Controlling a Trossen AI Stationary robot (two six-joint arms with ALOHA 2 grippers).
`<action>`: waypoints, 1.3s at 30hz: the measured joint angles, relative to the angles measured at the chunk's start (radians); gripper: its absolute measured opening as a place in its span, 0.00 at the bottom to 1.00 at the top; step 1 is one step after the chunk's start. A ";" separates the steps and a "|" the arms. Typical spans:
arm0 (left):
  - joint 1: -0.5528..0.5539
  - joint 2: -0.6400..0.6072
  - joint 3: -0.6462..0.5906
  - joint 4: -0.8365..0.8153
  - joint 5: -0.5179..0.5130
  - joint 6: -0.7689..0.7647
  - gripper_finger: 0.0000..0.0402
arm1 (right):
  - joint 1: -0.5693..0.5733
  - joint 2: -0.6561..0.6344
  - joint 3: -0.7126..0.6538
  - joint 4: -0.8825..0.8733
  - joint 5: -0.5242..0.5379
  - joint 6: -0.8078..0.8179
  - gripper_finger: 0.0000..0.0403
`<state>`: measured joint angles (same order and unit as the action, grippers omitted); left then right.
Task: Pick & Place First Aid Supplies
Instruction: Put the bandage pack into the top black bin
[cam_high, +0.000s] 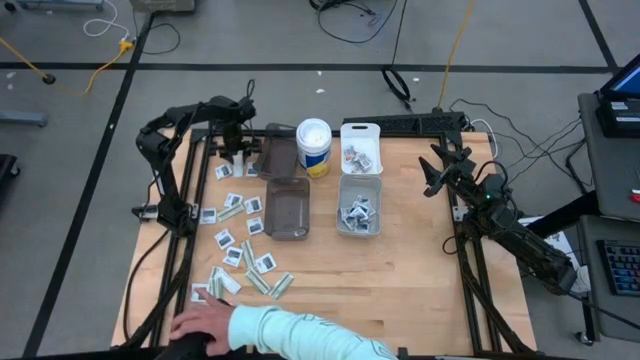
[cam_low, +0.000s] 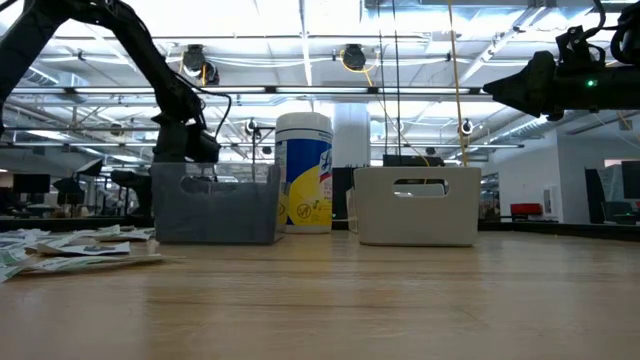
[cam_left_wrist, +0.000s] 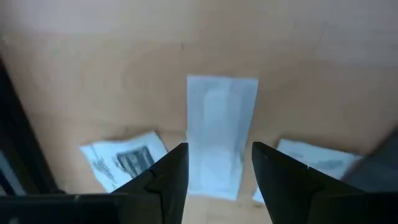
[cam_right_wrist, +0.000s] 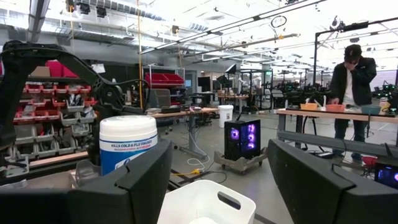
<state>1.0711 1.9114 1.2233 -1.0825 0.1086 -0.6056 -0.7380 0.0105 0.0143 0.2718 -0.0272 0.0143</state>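
The first aid supplies (cam_high: 240, 240) lie scattered flat on the table's left half: white printed squares and pale strips. More packets sit in two white bins (cam_high: 359, 205). My left gripper (cam_left_wrist: 219, 186) points down at the far left, beside a smoky bin (cam_high: 275, 155). It is open, and a pale strip packet (cam_left_wrist: 221, 134) lies on the wood between and below its fingers. I see no touch. White squares (cam_left_wrist: 124, 160) lie on either side. My right gripper (cam_right_wrist: 217, 186) waits open above the table's right part (cam_high: 440, 165).
A second smoky bin (cam_high: 288, 210) stands nearer the middle, and a wipes canister (cam_high: 313, 147) stands between the bins at the far edge. A person's hand (cam_high: 205, 322) in a pale sleeve reaches onto the near left among the packets. The table's right half shows bare wood (cam_high: 420, 280).
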 joint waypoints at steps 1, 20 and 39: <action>-0.003 0.000 -0.003 0.011 -0.013 0.007 0.45 | 0.000 0.000 0.000 0.000 0.000 0.000 0.65; -0.063 0.022 -0.019 0.043 -0.103 0.009 0.05 | 0.000 0.000 0.000 0.000 0.000 0.000 0.65; -0.060 -0.194 0.026 0.006 -0.013 -0.016 0.01 | 0.000 0.000 0.000 0.000 0.000 0.000 0.65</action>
<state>1.0115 1.7172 1.2491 -1.0761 0.0954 -0.6217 -0.7377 0.0105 0.0143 0.2714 -0.0269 0.0143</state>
